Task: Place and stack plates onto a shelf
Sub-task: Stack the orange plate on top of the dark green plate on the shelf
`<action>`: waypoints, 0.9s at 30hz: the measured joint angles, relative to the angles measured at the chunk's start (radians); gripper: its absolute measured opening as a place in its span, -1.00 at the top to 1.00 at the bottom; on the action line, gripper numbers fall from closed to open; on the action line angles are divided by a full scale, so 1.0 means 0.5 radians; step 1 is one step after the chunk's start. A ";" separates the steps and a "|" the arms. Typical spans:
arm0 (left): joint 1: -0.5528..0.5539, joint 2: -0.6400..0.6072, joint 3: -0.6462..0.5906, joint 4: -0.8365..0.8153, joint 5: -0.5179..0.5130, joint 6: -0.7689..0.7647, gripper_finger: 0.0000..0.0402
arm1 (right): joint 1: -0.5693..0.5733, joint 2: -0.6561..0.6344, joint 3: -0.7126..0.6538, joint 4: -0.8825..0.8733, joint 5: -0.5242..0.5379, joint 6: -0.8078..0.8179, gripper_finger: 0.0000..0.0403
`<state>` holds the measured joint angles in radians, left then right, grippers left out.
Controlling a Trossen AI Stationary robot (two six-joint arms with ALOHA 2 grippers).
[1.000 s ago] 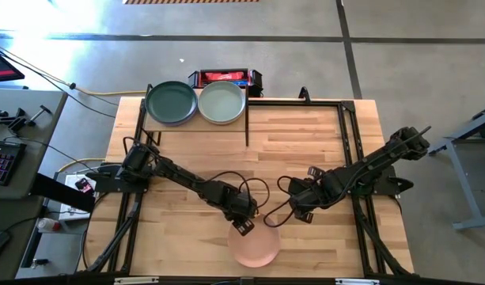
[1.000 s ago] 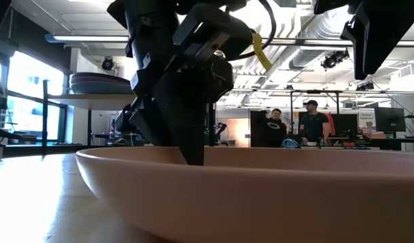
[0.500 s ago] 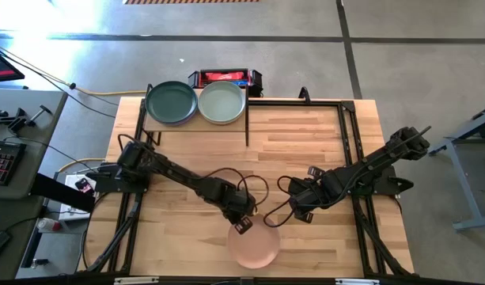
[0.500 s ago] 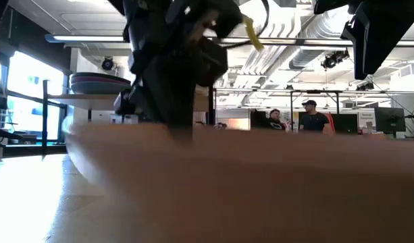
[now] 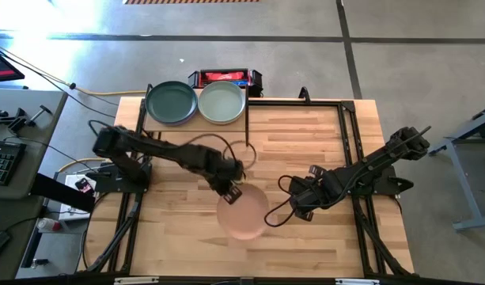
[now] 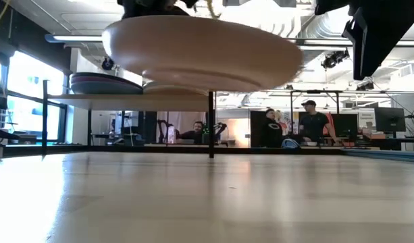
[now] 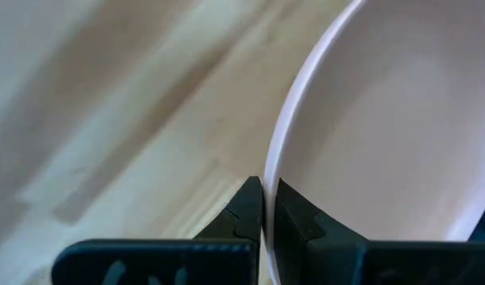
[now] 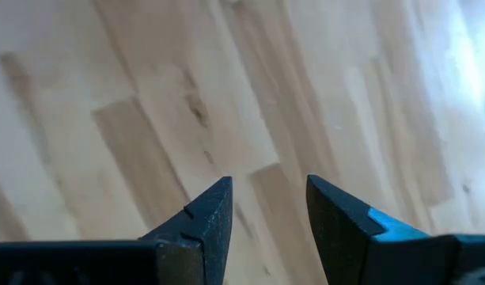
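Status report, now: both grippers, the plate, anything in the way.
Left gripper shut on pink plate rim, plate lifted off table. Right gripper open, empty, raised beside it. Shelf holds teal and green plates. Path looks clear.

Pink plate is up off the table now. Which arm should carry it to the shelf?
Left. The left gripper is shut on the pink plate, already holding it in the air, and it stands nearer the shelf. The right gripper is open and empty over the table.
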<state>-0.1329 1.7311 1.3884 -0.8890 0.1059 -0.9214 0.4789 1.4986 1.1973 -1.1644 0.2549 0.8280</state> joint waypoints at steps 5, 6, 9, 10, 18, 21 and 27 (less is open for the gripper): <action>0.131 -0.226 0.000 -0.234 -0.060 0.017 0.99 | -0.001 -0.003 0.000 -0.130 0.053 -0.010 0.30; 0.159 -0.276 0.000 -0.261 -0.067 0.017 0.99 | -0.001 -0.003 0.000 -0.142 0.052 -0.037 0.30; 0.256 -0.432 0.001 -0.384 -0.077 0.014 0.99 | 0.000 -0.003 0.000 -0.143 0.052 -0.093 0.30; 0.293 -0.481 0.001 -0.414 -0.077 0.007 0.99 | 0.000 -0.003 0.000 -0.143 0.052 -0.101 0.30; 0.711 -0.867 0.002 -0.619 -0.194 -0.086 0.99 | -0.009 -0.003 0.000 -0.055 0.053 -0.195 0.30; 0.892 -0.990 0.002 -0.661 -0.264 -0.086 0.99 | -0.030 -0.004 0.000 0.004 0.053 -0.207 0.30; 1.260 -1.159 0.002 -0.664 -0.371 -0.013 0.98 | -0.085 -0.003 0.000 0.088 0.054 -0.207 0.30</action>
<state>0.4973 1.1515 1.3891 -1.2209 -0.0797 -0.9278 0.4365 1.4971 1.1973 -1.1205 0.2821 0.7242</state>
